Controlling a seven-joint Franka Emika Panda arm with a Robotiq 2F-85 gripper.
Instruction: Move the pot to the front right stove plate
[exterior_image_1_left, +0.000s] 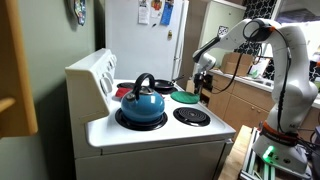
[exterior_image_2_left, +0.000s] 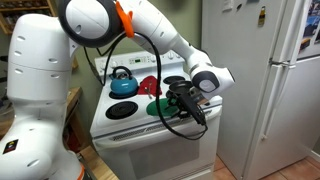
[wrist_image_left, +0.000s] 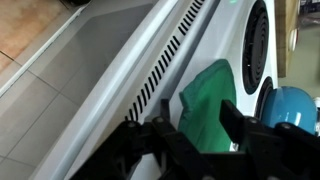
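The gripper (wrist_image_left: 196, 138) is hanging low over the front edge of the white stove (exterior_image_1_left: 150, 135), and in the wrist view its two dark fingers (wrist_image_left: 232, 122) are standing well apart. The green cloth (wrist_image_left: 205, 98) is lying in the gap between them and filling most of the opening. The bases of the fingers are running out of the bottom of the picture, and it cannot be told whether either tip is pressing on the cloth.

In both exterior views the cloth (exterior_image_1_left: 185, 97) (exterior_image_2_left: 160, 106) is sitting flat on the stove top in the front row, beside a bare black burner (exterior_image_1_left: 191, 116), with the claw reaching in at its outer side. A red item (exterior_image_2_left: 150, 84) is lying just behind the cloth. The blue kettle (exterior_image_1_left: 140, 101) is standing upright on a back burner, well apart from the cloth and close to the control panel (exterior_image_1_left: 92, 78).
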